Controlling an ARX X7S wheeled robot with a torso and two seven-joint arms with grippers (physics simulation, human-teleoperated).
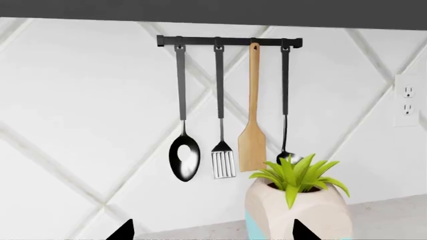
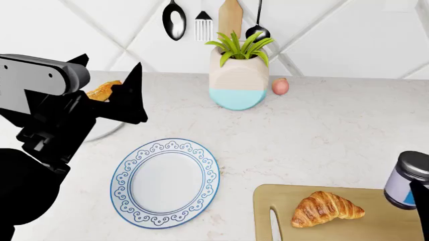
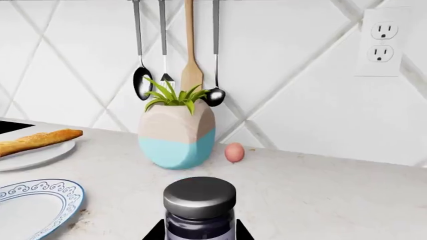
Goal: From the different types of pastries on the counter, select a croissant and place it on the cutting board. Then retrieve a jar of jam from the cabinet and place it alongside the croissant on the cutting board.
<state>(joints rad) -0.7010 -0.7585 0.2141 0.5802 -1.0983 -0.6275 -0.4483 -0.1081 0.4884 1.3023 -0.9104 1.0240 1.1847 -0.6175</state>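
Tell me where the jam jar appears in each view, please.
Head view: jam jar at the right edge, beside the croissant.
Right wrist view: bottom centre.
Left wrist view: not in it.
Shared landmark: the potted plant.

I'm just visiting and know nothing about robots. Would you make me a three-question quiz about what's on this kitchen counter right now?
1. True or false: the croissant lies on the cutting board.
2. Which gripper holds the jar of jam? A) left gripper B) right gripper
3. Fill in: the small egg sits beside the potted ____.

Key: 1. True. 2. B; the left gripper is open with nothing between its fingers. 3. Plant.
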